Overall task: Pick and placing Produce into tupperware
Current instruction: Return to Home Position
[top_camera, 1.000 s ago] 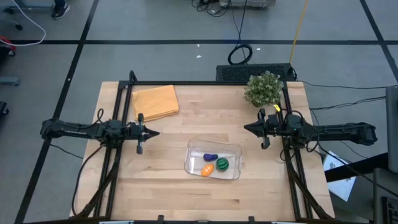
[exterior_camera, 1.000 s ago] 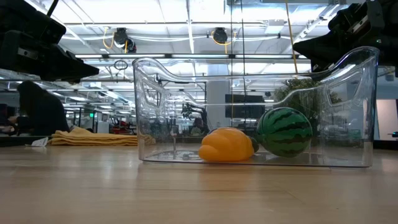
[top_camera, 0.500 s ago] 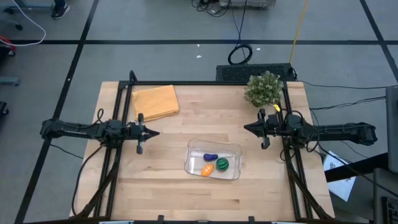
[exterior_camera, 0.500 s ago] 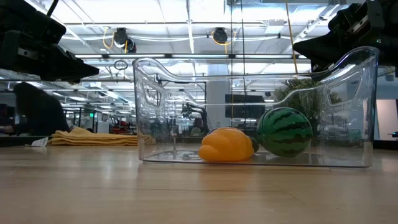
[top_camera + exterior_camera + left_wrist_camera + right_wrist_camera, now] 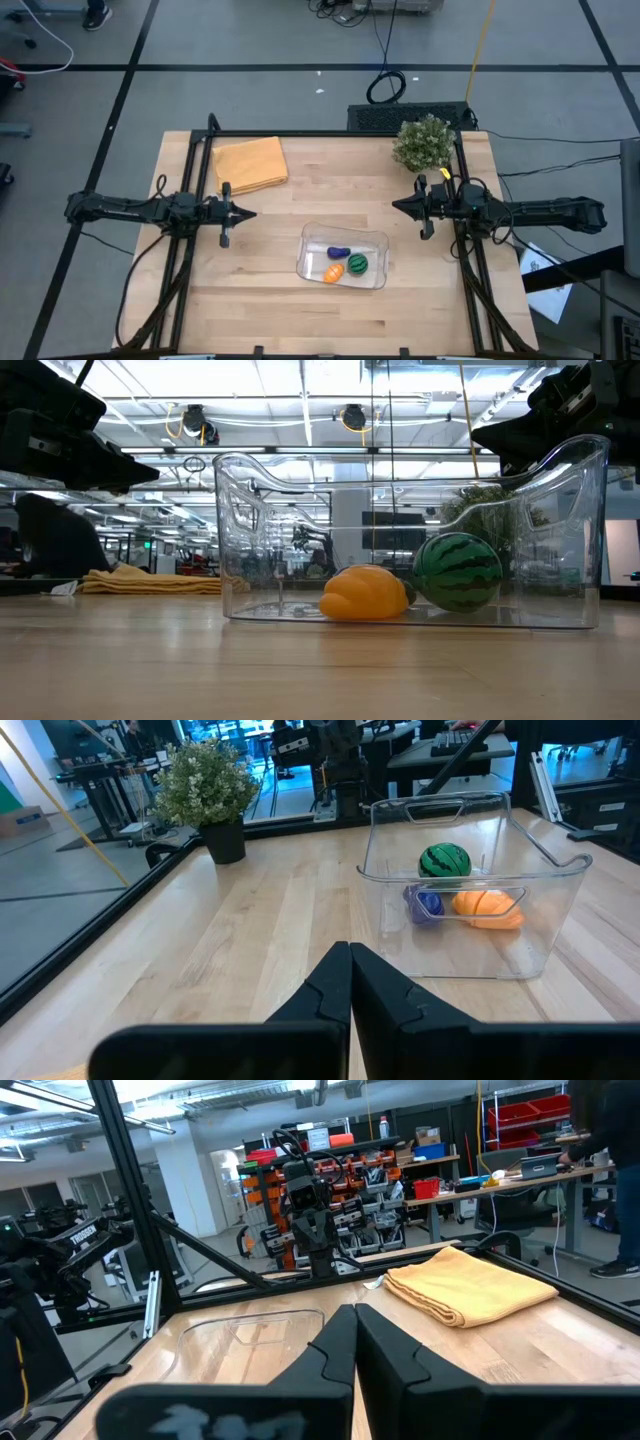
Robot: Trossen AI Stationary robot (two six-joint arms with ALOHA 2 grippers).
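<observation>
The clear tupperware [image 5: 378, 243] stands on the wooden table near its front middle. Inside it lie the purple piece [image 5: 339, 252], the green striped round piece [image 5: 357, 264] and the orange piece [image 5: 333, 272], all resting on the container's floor; the left wrist view shows them too, at the green piece [image 5: 444, 860] and the orange piece [image 5: 487, 907]. My left gripper [image 5: 251, 213] hovers shut at the table's left, its tips together [image 5: 350, 952]. My right gripper [image 5: 396, 206] hovers shut at the right, tips together [image 5: 355, 1314]. Neither touches anything.
A folded orange-yellow cloth [image 5: 250, 163] lies at the back left. A bushy potted plant [image 5: 424, 143] stands at the back right. Black frame rails run along the table's left, right and far edges. Bare wood lies between the two grippers.
</observation>
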